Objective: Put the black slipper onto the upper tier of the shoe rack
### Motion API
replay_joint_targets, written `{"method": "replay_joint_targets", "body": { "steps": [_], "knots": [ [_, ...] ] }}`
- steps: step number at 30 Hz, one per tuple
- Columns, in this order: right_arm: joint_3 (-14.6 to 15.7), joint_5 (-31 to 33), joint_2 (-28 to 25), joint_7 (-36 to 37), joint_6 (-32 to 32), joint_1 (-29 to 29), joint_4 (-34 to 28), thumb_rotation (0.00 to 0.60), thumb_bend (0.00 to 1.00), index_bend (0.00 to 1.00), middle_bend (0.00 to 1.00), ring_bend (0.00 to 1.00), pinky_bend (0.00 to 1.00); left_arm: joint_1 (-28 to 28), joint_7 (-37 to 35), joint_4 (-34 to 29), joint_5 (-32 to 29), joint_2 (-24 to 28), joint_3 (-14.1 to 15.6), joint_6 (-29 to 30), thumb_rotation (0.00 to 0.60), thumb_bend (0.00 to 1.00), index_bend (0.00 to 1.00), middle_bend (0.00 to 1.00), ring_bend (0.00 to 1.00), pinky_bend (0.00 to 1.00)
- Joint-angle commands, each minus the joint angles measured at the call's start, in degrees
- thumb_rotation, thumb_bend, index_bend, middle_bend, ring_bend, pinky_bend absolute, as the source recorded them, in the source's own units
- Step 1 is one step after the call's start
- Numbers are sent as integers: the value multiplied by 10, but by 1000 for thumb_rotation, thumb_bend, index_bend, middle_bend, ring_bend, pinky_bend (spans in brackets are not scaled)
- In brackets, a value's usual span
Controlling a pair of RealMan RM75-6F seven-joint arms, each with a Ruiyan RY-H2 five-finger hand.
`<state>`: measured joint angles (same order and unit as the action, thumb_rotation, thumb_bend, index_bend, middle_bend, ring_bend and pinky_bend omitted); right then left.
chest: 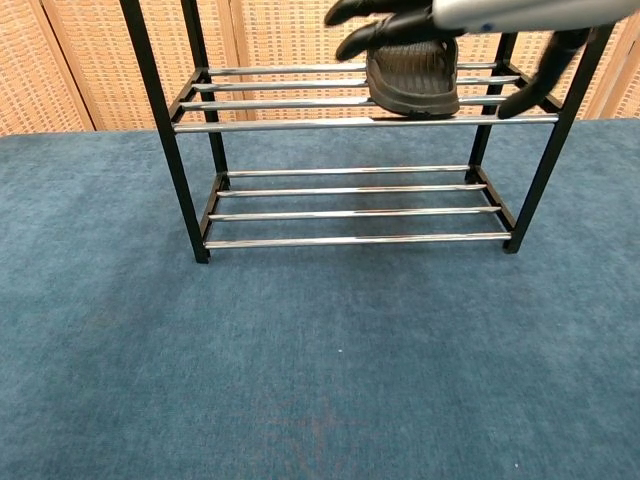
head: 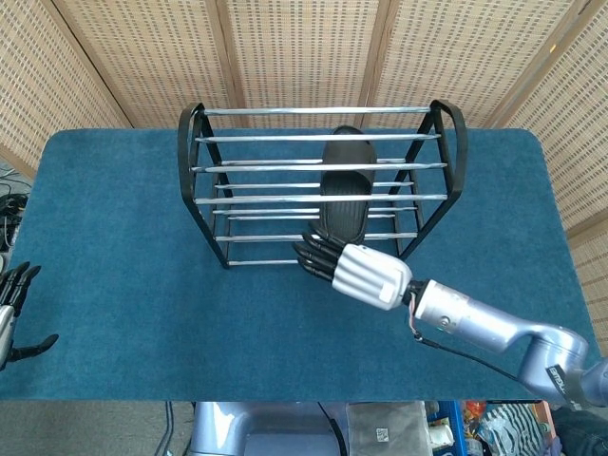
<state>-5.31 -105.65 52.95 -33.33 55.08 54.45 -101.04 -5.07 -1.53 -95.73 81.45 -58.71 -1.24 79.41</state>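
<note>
The black slipper (head: 344, 182) (chest: 412, 82) lies flat across the chrome bars on the upper tier of the black-framed shoe rack (head: 195, 157) (chest: 150, 80), right of its middle. My right hand (head: 356, 271) (chest: 480, 20) hovers just in front of the rack, apart from the slipper, fingers spread and holding nothing. In the chest view it fills the top edge above the slipper. My left hand (head: 13, 309) hangs open at the far left edge, off the table's side.
The rack stands at the back middle of a blue carpeted table (head: 123, 285) (chest: 300, 380). Its lower tier (chest: 350, 205) holds nothing. Woven wicker screens (head: 304, 47) close off the back. Blue surface stretches in front and to both sides.
</note>
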Motion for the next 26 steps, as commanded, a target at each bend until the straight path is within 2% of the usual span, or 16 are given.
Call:
{"method": "replay_joint_targets", "body": {
  "steps": [1, 4, 7, 11, 17, 21, 26],
  "knots": [
    [42, -41, 5, 61, 136, -97, 4, 600, 0, 0, 0, 0, 22, 2, 0, 2, 7, -1, 2, 7, 600, 200, 0, 0, 0, 0],
    [60, -55, 29, 102, 212, -146, 41, 600, 0, 0, 0, 0, 1, 8, 13, 3, 18, -7, 2, 26, 600, 200, 0, 0, 0, 0],
    [81, -42, 69, 157, 290, -211, 87, 600, 0, 0, 0, 0, 0, 16, 18, 2, 40, -12, 7, 50, 600, 200, 0, 0, 0, 0],
    [100, 5, 100, 199, 355, -292, 127, 600, 0, 0, 0, 0, 0, 27, 19, 5, 65, -19, 11, 81, 600, 201, 0, 0, 0, 0],
    [118, 126, 111, 256, 391, -399, 110, 600, 0, 0, 0, 0, 0, 37, 28, 19, 93, -37, 11, 117, 600, 199, 0, 0, 0, 0],
    [115, 164, 125, 260, 411, -442, 115, 600, 0, 0, 0, 0, 0, 37, 40, 25, 101, -47, 13, 120, 600, 198, 0, 0, 0, 0],
    [108, 185, 133, 280, 418, -468, 102, 600, 0, 0, 0, 0, 0, 36, 50, 28, 110, -53, 16, 119, 600, 197, 0, 0, 0, 0]
  ]
}}
